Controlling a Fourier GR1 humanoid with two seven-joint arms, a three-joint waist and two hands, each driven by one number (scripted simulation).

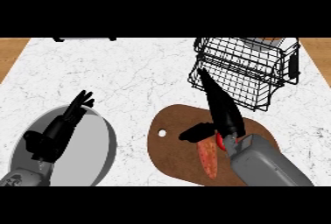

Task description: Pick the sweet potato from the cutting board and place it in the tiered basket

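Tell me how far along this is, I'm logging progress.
Done: the right hand is over the cutting board. In hand: approaching the sweet potato, not yet holding it. Left: carrying it to the tiered basket. The left hand rests open over a plate.

A kitchen: a white marble bench (149,78) carries a wooden cutting board (177,148), a black wire tiered basket (249,70) and a grey plate (97,148).

I look steeply down on a white marble tabletop (149,78) veined with thin grey lines. Wood-toned strips (13,52) border it at both upper corners. Light falls evenly, with soft shadows on the stone.
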